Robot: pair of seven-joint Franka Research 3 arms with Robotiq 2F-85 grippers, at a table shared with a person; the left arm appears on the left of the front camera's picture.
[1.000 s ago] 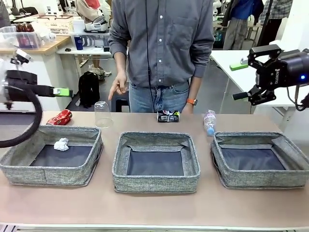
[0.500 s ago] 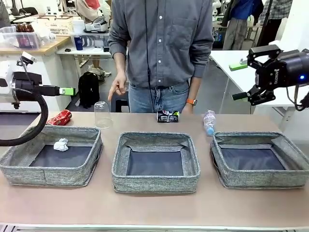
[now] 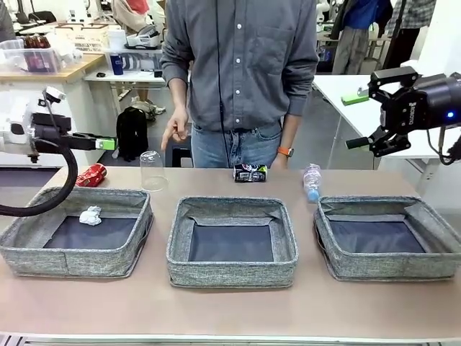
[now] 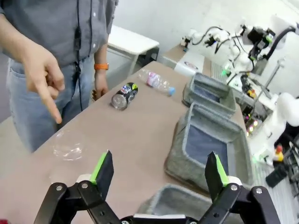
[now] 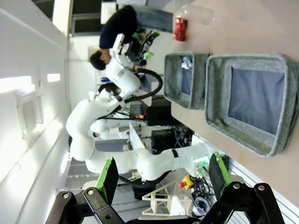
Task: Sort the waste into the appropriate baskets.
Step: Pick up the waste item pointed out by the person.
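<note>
Left gripper (image 4: pixel 159 164): jaws wide apart, holding nothing.
Right gripper (image 5: pixel 164 168): jaws wide apart, holding nothing.
Crumpled paper ball (image 3: pixel 91 215): inside left basket (image 3: pixel 43 254).
Red can (image 3: pixel 91 174): behind that basket.

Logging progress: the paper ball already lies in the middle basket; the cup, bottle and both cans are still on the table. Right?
No. The front view shows the paper ball in the left basket, not the middle basket. The cup, bottle, red can and dark can are still on the table.
</note>
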